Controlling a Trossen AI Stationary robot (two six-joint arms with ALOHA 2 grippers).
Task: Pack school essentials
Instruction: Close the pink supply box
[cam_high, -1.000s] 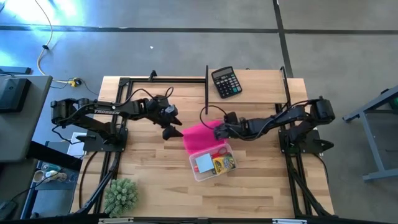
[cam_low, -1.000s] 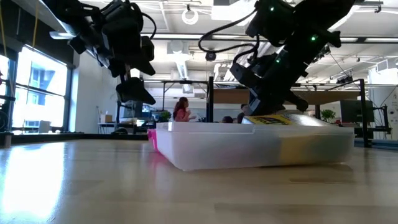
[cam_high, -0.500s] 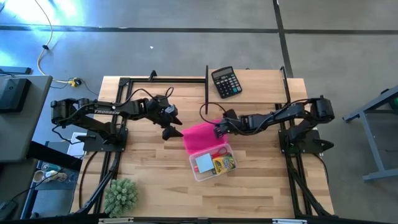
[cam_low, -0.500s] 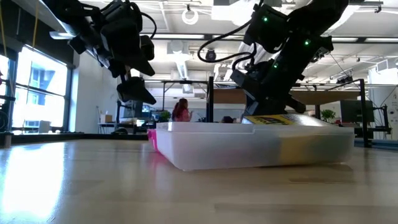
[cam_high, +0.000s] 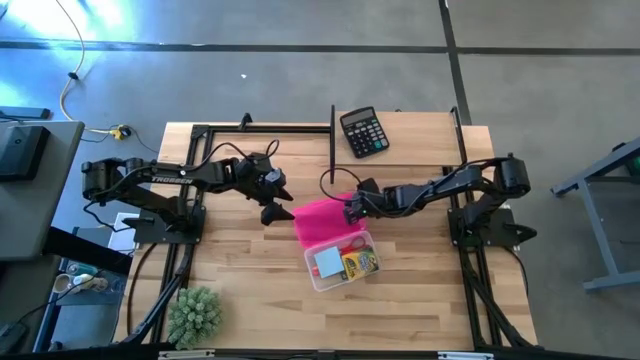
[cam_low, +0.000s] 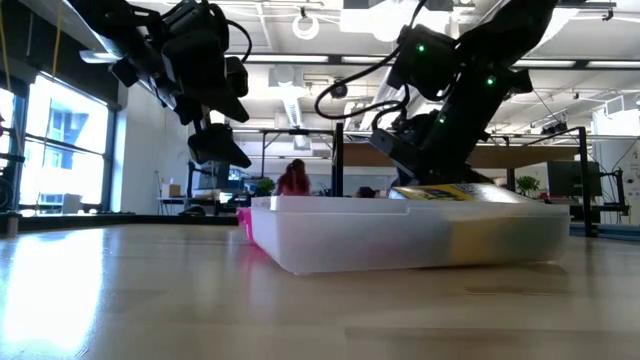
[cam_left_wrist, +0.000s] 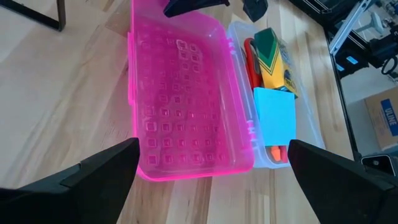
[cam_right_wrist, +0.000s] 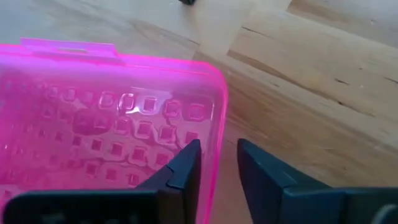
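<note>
At the table's (cam_high: 240, 280) near left corner stands a small green plant (cam_high: 194, 315). Above it in the high view, the left arm reaches in from the left, and the left claw (cam_high: 277, 206) hangs over bare wood just left of the pink lid (cam_high: 322, 217). Its fingers (cam_left_wrist: 93, 171) stand wide apart with nothing between them, framing the lid in the left wrist view.

The pink lid lies flat and open on the table, hinged to the clear plastic case (cam_high: 341, 260) beside it. Inside the case sit the school things: a light-blue square notepad (cam_left_wrist: 274, 114), a yellow-green crayon box (cam_left_wrist: 272, 58) next to it, and the red handles of scissors (cam_left_wrist: 249, 53) along the crayon box on the lid side. Something orange (cam_left_wrist: 277, 152) peeks out from under the notepad; what it is cannot be told.

Farther back on the table, apart from the case, lies a black calculator (cam_high: 363, 131).

The right arm comes in from the right, and the right claw (cam_high: 352, 207) sits at the far right edge of the lid. In the right wrist view its fingers (cam_right_wrist: 186, 165) stand only slightly apart, straddling the lid's rim, one over the pink plastic and one over the wood. Whether they pinch the rim cannot be told.

In the low view a person (cam_low: 294, 180) shows far back in the room.
</note>
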